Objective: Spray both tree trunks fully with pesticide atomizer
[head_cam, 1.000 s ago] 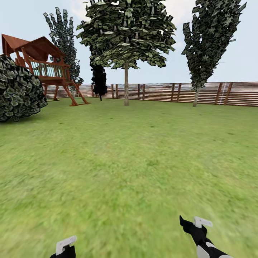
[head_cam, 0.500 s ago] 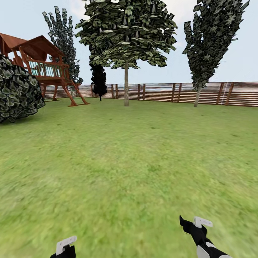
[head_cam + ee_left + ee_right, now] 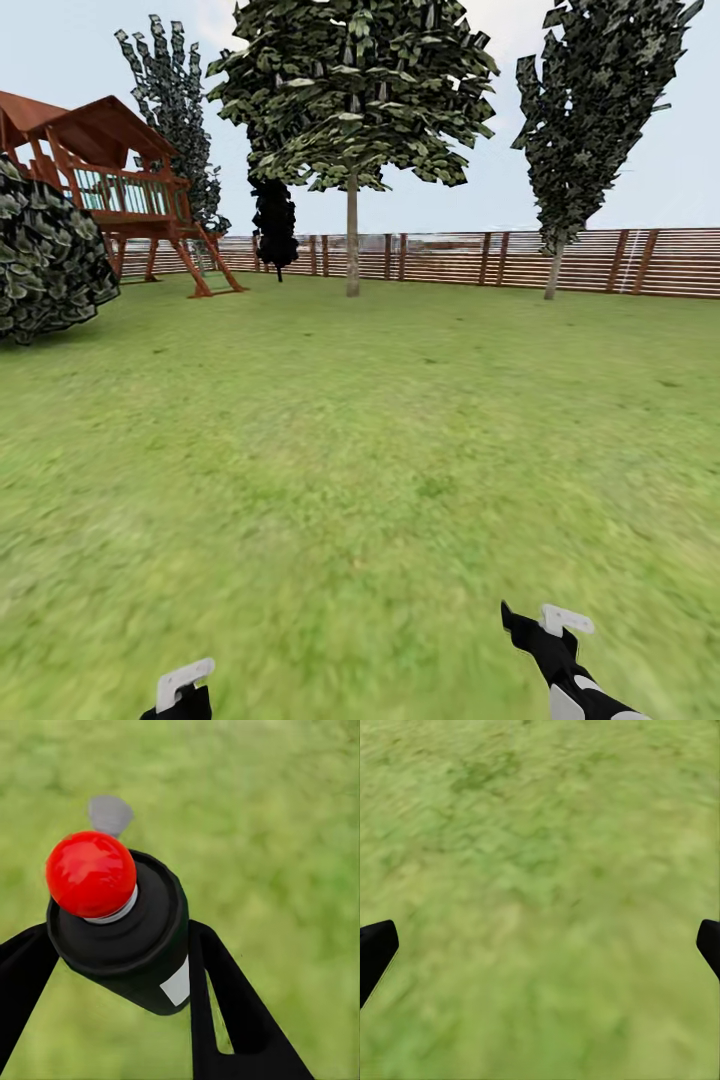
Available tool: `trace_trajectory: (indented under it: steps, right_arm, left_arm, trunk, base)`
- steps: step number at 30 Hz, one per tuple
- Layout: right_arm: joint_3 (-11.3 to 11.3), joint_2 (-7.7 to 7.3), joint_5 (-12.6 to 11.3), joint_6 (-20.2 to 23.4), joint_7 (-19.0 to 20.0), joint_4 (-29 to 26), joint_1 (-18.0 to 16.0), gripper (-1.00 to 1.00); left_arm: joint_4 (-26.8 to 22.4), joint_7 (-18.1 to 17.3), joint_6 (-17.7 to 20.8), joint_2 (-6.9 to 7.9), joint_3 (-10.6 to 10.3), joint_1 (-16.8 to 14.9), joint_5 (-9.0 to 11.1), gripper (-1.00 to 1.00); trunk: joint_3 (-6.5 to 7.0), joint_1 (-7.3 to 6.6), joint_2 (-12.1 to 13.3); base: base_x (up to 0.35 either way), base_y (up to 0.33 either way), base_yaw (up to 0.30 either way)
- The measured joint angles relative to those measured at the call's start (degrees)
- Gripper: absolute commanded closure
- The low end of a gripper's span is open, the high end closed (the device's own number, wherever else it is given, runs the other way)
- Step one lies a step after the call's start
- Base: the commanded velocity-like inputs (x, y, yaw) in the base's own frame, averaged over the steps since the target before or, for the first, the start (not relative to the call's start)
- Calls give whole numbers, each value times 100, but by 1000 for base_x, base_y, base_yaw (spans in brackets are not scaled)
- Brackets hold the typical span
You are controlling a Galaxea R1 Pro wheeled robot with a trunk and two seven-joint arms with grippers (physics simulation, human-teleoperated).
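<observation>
View has moved slightly forward since a second ago: bush (image 3: 45, 255) and playhouse (image 3: 110, 190) slid left; arms unchanged. Left gripper (image 3: 112, 967) clamps the pesticide atomizer (image 3: 124, 926), a matte black cylinder with glossy red ball tip, held low over blurred grass (image 3: 360, 450). Right gripper (image 3: 545, 625) low, fingers spread wide, empty. Grey-trunked tree (image 3: 352, 235) stands by the slat fence (image 3: 600, 262).

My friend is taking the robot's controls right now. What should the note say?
Left claw: shut on the pesticide atomizer, red tip out.
Right claw: open, nothing in it, over grass.
Pickup is done.
One thick-trunked tree stands far ahead by the fence; a thinner dark tree is to its right.
Left to do: drive over the lawn and spray both trunks. No spraying shows yet.
</observation>
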Motion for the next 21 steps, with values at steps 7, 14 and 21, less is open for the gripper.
trace_trajectory:
  steps: [7,14,21]
  right_arm:
    - [0,0,-4,0,0,0,0,-100]
    - [0,1,-4,0,0,0,0,-100]
    - [0,0,-2,0,0,0,0,-100]
  left_arm:
    - [0,0,0,-1,0,1,0,100]
    - [0,0,0,-2,-1,0,0,100]
    - [0,0,0,-2,0,3,0,100]
  trunk:
    - [0,0,0]
    - [0,0,0]
    - [0,0,0]
  base:
    - [330,0,0]
    - [330,0,0]
    - [330,0,0]
